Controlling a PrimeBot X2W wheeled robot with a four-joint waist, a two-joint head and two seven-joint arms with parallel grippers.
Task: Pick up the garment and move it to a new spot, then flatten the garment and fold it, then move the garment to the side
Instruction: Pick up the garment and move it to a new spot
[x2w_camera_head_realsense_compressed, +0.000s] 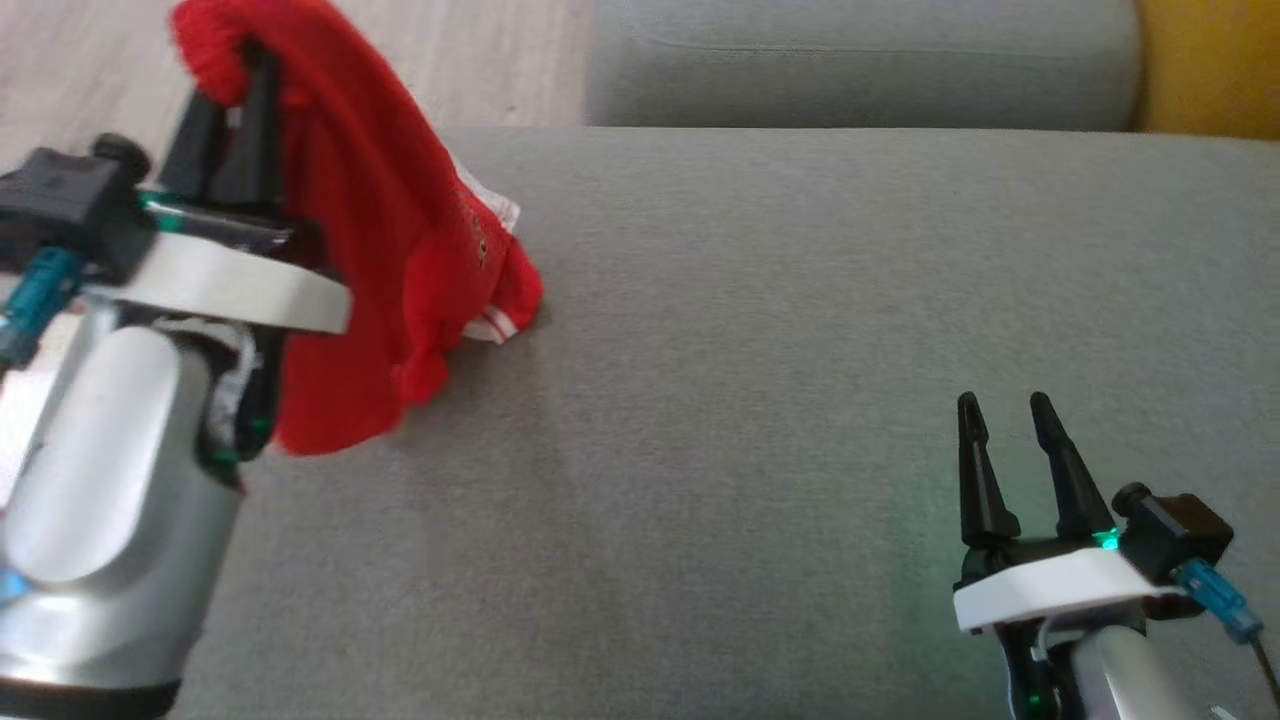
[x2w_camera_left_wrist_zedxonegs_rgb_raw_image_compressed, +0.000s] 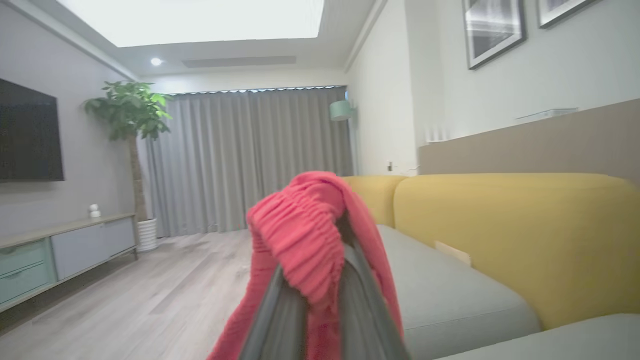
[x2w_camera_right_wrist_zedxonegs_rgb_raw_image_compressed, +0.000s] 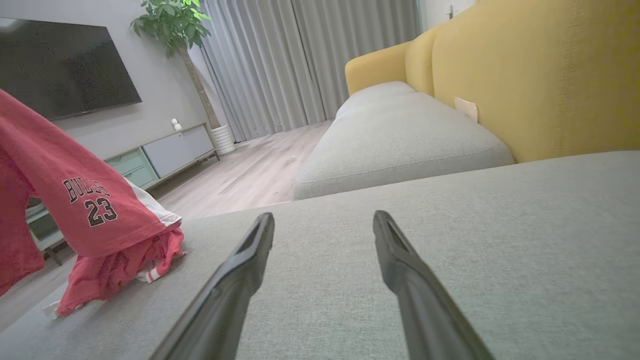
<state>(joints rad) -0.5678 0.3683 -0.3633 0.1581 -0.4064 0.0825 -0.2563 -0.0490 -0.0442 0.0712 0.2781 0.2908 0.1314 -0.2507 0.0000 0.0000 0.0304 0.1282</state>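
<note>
Garment (x2w_camera_head_realsense_compressed: 400, 250): red, hanging at the left edge of the grey sofa cushion (x2w_camera_head_realsense_compressed: 760, 350), hem touching it.
Left end effector (x2w_camera_head_realsense_compressed: 240, 100): clamped on the garment's top.
Right end effector (x2w_camera_head_realsense_compressed: 1003, 410): fingers apart, empty, near the front right corner.

left gripper (x2w_camera_head_realsense_compressed: 238, 92) raised, clamped | right gripper (x2w_camera_head_realsense_compressed: 1003, 408) low, jaws apart

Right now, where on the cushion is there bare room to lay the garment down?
Bare: the middle of the cushion, between the garment and the open right gripper. Crowded: the left edge, where the garment hangs from the shut left gripper.
</note>
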